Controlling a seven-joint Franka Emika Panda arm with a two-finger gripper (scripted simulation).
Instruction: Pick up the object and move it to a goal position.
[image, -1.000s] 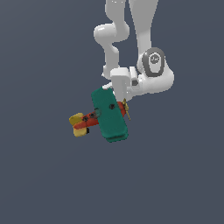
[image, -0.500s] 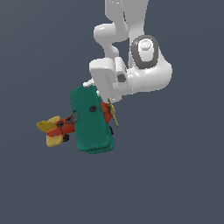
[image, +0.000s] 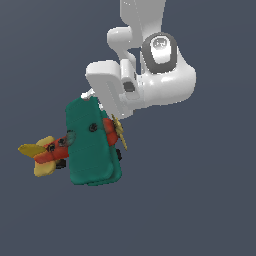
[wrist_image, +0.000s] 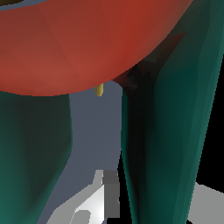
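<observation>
Biplane (image: 92, 145) sits lower and further toward the exterior view's left than half a second ago, and it fills more of that view; my arm (image: 160, 75) has swung with it. My wrist view is nearly blocked: the red-orange body (wrist_image: 87, 43) crowds the lens, with teal-green wings (wrist_image: 170, 131) on both sides and a pale part of my gripper (wrist_image: 94, 199) showing low between them.

In the exterior view my gripper (image: 102, 107) meets the toy at the upper wing edge beside the yellow propeller (image: 119, 131). The toy hangs off it with nothing beneath (I judge it clamped on the toy, though the fingers are hidden and their spread cannot be read).

Long axis runs roughly level, yellow tail (image: 37, 155) toward the exterior view's left, propeller toward its right. Wings stand steeply on edge. Only plain grey-blue background lies beyond; nothing obstructs.
</observation>
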